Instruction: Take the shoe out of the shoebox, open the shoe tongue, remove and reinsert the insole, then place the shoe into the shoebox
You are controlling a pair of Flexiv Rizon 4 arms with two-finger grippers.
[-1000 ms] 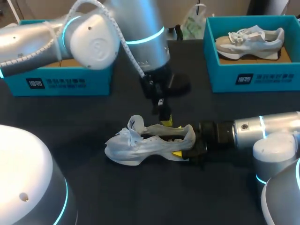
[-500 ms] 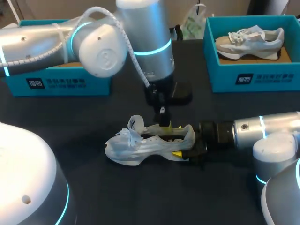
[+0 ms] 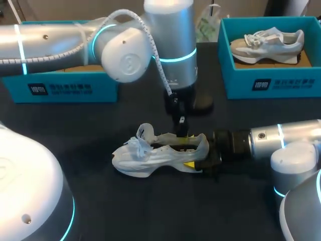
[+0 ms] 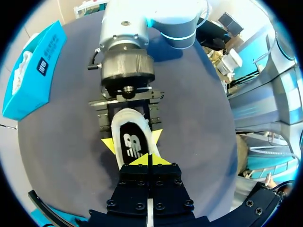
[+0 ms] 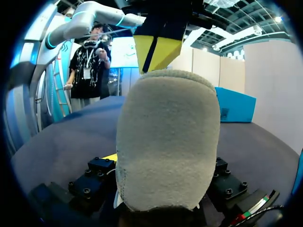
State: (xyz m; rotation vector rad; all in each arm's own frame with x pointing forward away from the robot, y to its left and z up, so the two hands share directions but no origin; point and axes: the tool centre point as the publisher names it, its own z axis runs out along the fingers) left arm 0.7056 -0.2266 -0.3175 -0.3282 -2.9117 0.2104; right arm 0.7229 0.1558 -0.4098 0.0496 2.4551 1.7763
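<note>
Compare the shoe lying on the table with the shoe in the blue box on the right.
The table shoe lies on the dark table, its heel held between the right gripper's fingers; the boxed shoe sits untouched inside the blue box. The table shoe is pale white all over with its tongue pulled up; the boxed shoe has beige panels. Both are sneakers with toes toward the robot's left.

We see the shoe [image 3: 150,156] as white mesh cloth, heel [image 5: 168,142] fuzzy; tabletop [image 3: 160,211] beneath it matt; left arm [image 3: 125,50] glossy metal.
</note>
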